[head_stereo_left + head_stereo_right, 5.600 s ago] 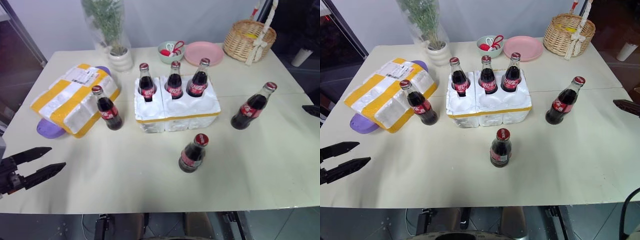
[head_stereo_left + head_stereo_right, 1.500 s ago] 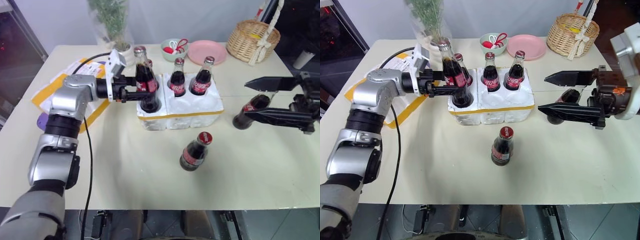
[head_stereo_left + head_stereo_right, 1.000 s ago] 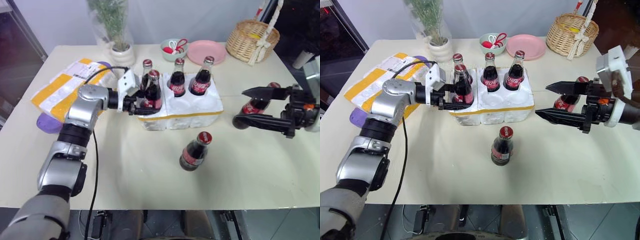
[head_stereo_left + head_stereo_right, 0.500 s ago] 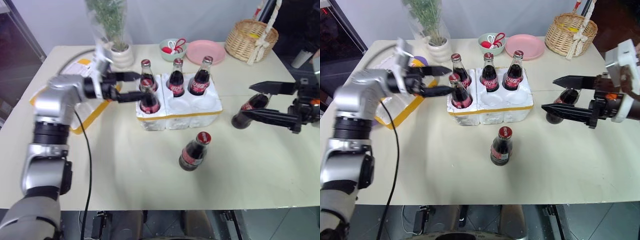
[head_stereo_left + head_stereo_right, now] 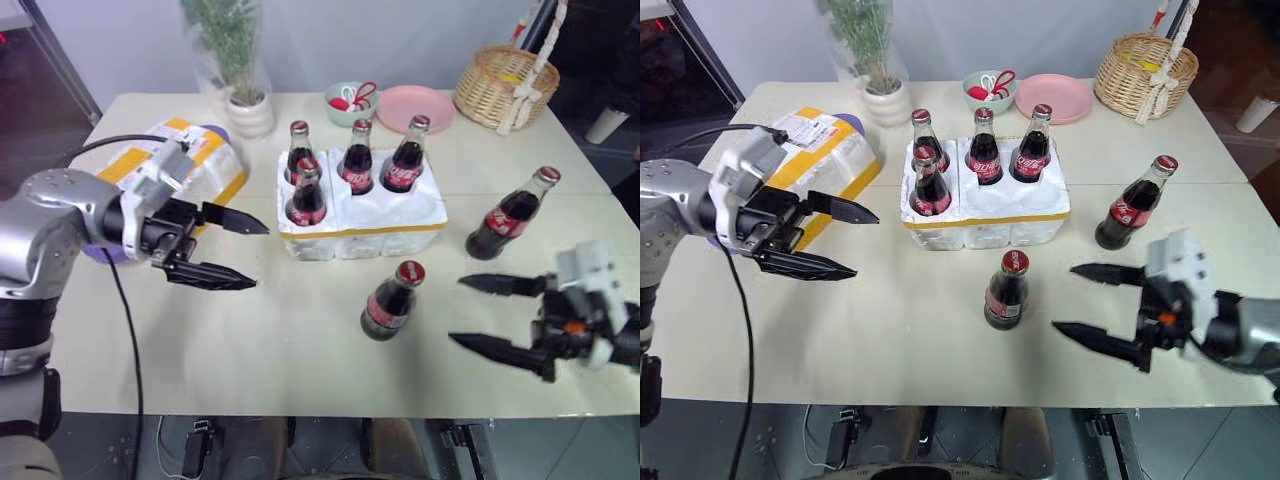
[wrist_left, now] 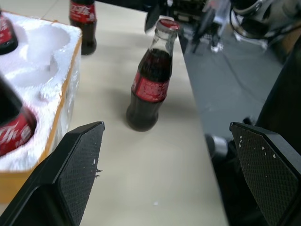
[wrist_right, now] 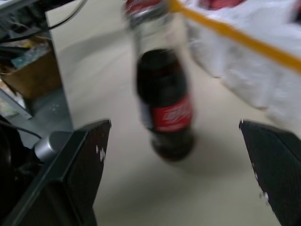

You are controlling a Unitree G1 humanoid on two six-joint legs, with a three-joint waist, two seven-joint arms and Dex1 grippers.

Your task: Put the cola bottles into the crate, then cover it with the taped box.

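A staged test room: bare table point(image 5: 300, 340), potted plant point(image 5: 240, 60), wicker basket point(image 5: 505, 75), loose floor cables point(image 6: 244, 42).

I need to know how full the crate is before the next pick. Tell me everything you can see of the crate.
The crate is a low white foam block, rough-surfaced, with a yellow tape band round its sides. It sits flat on the table, beside the taped box. Four cola bottles stand upright in its wells: three along the far row and one at the near left. The near middle and near right wells are empty. Neither gripper touches it.
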